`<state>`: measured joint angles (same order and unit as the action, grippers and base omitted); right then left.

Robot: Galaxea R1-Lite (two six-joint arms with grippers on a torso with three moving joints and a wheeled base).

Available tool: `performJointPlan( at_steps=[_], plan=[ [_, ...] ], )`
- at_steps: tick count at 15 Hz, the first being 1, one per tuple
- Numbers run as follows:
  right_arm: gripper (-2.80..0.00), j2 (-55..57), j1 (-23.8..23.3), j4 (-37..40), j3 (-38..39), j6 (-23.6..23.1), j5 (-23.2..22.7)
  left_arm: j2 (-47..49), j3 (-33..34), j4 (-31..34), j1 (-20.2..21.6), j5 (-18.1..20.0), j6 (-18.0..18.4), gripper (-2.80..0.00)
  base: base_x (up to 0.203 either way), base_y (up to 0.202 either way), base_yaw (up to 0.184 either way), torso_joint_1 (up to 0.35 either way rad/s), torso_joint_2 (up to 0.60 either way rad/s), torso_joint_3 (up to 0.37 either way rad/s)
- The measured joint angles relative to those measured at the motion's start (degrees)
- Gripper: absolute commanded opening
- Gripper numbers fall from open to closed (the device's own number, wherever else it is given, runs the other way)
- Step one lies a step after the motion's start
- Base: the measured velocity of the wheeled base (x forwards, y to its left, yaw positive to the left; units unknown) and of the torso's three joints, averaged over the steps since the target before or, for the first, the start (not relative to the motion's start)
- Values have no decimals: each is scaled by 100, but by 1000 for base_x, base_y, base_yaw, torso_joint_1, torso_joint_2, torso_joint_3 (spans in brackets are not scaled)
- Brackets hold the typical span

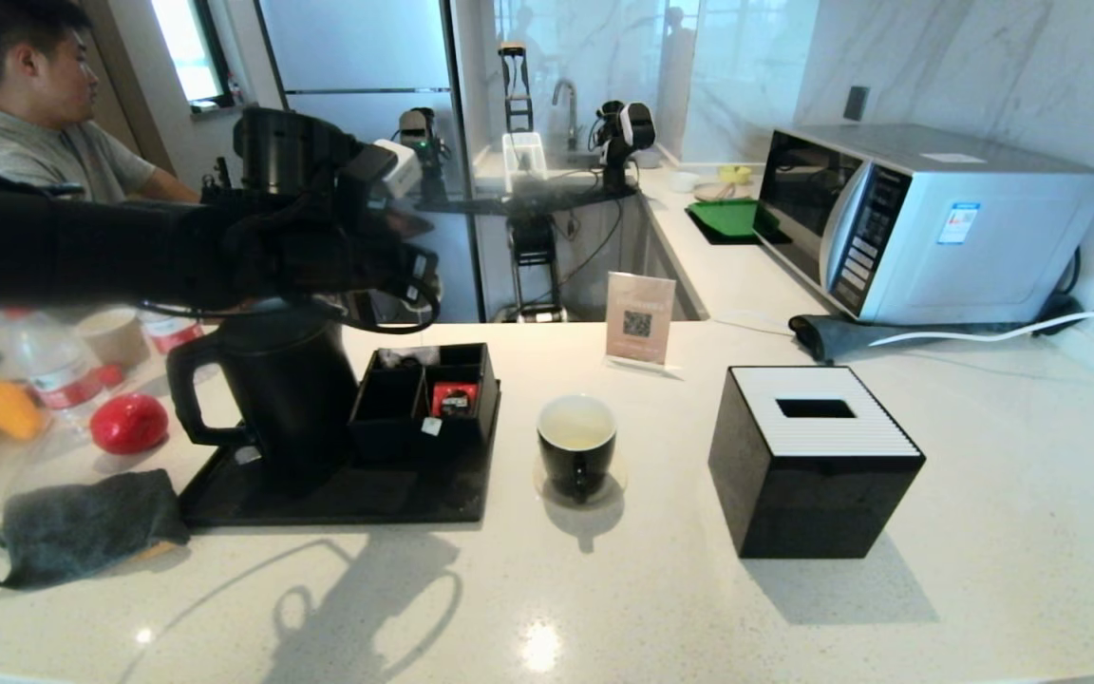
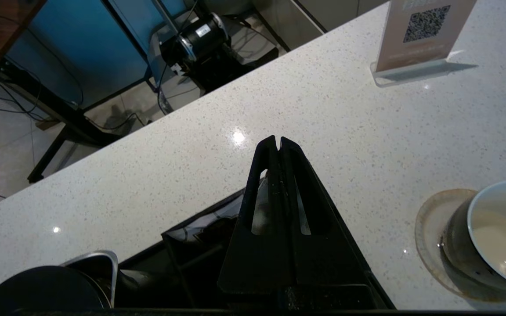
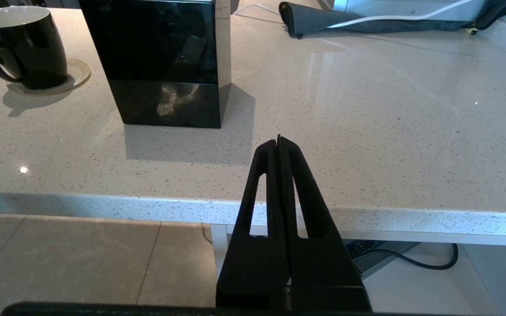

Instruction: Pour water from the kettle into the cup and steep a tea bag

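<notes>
Hovering above the black tray's organizer (image 1: 424,394), the left gripper (image 2: 278,142) has its fingers pressed together on nothing. The kettle (image 1: 286,380) stands upright on the tray (image 1: 338,494) just beside and below it, loop handle turned away from the cup (image 1: 576,445), which sits on a coaster on the worktop (image 1: 604,589). The left arm is nearer, reaching level. The right gripper (image 3: 279,141), closed and empty, waits off the worktop's edge.

The left arm (image 1: 82,252) is matte black and bulky, with black cables looping under its wrist and a white-cased camera module behind the fingers. Both the left gripper (image 2: 278,142) and right gripper (image 3: 279,141) have flat black tapering fingers, each pierced by a long slot.
</notes>
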<state>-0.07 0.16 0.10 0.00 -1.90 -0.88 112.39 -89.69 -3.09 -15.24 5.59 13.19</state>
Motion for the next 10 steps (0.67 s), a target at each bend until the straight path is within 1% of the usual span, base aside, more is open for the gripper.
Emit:
performJointPlan(
  at_steps=[3,7,10],
  plan=[
    [-280,0,0,0,0,0,0,-261,316,1,-5,10,-7,-280,0,0,0,0,0,0],
    [-280,0,0,0,0,0,2,-503,451,-4,-5,-1,-10,-280,0,0,0,0,0,0],
    [-280,0,0,-2,0,0,-1,-685,683,-4,-58,5,-35,-280,0,0,0,0,0,0]
  ],
)
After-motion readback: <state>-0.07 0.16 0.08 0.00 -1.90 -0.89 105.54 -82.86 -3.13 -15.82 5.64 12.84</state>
